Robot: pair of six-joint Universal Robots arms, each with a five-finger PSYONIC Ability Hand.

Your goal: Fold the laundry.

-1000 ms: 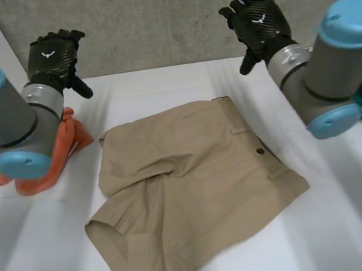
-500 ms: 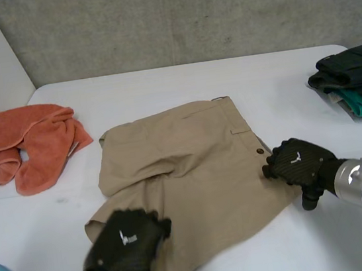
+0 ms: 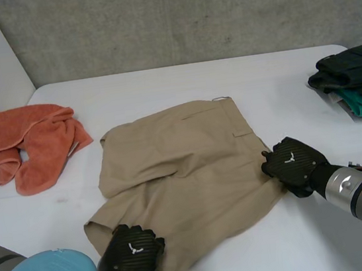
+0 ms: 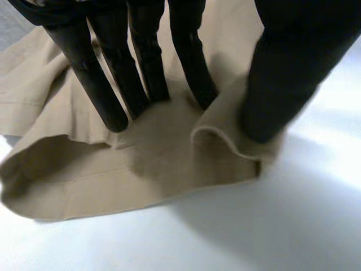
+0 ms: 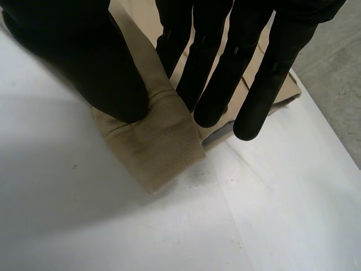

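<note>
grasp step: khaki shorts [image 3: 185, 168] flat on white table [image 3: 181, 82]. left hand [image 3: 131, 252] pinches near leg hem between thumb and fingers, right hand [image 3: 295, 164] pinches waistband corner. next, likely: lift both together, fold across, hold pinch tight

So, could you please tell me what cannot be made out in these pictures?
Head view: the pile of dark and teal folded clothes is cut off by the frame edge.
Head view: the left hand covers the near hem of the beige fabric shorts; the right hand covers their waistband corner.
Wrist views: each thumb hides the cloth beneath it.
</note>
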